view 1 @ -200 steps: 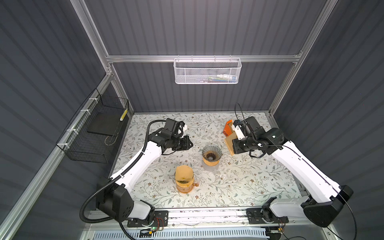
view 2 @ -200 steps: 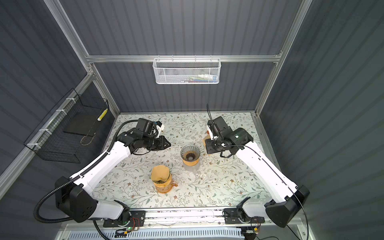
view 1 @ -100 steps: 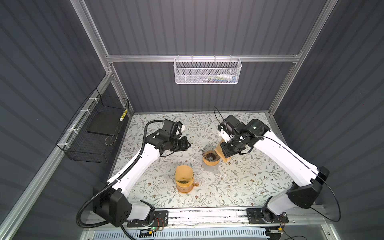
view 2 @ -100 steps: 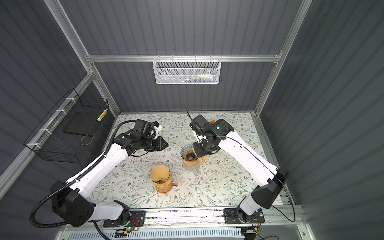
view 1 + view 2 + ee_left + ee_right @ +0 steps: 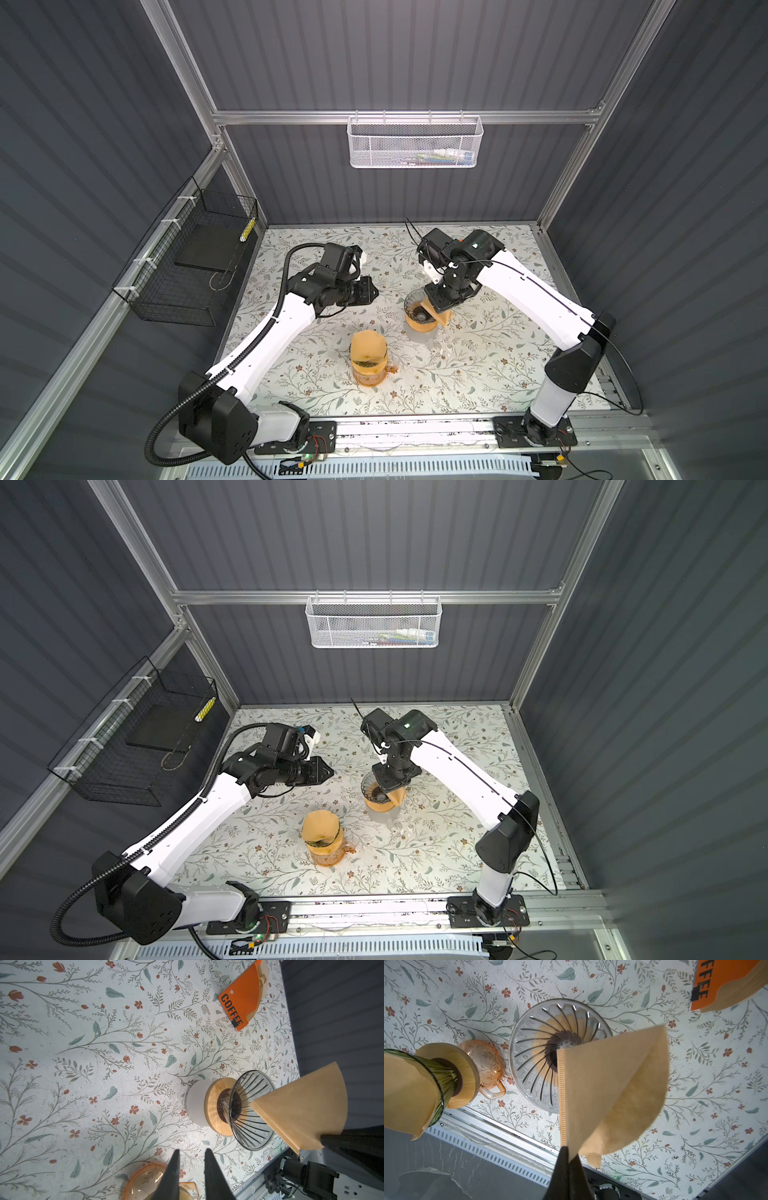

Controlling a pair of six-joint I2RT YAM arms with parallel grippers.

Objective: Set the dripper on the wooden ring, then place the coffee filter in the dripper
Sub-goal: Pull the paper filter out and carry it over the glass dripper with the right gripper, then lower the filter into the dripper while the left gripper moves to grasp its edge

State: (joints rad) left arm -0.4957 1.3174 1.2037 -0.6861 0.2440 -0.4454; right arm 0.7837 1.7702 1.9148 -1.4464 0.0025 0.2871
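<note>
The coffee filter [image 5: 612,1088], a brown paper cone, hangs pinched by its edge in my right gripper [image 5: 568,1153], which is shut on it. It hovers at the right rim of the dripper [image 5: 550,1047], a clear ribbed glass cone on a wooden collar and white cup. Whether paper and glass touch I cannot tell. Both top views show the filter [image 5: 442,320] [image 5: 397,799] beside the dripper [image 5: 417,309] [image 5: 374,791]. The left wrist view shows the dripper [image 5: 251,1109] and filter [image 5: 301,1105] too. My left gripper [image 5: 191,1152] [image 5: 374,291] stands left of the dripper, open and empty.
A second dripper with a filter in it [image 5: 368,353] sits on an orange glass server [image 5: 483,1072] near the front. An orange coffee filter packet [image 5: 241,1001] lies toward the back right. A white basket [image 5: 413,143] hangs on the back wall, a black one [image 5: 191,266] on the left.
My right arm has swung left from the packet, carrying the filter to the dripper's right rim. The left arm has shifted only slightly.
</note>
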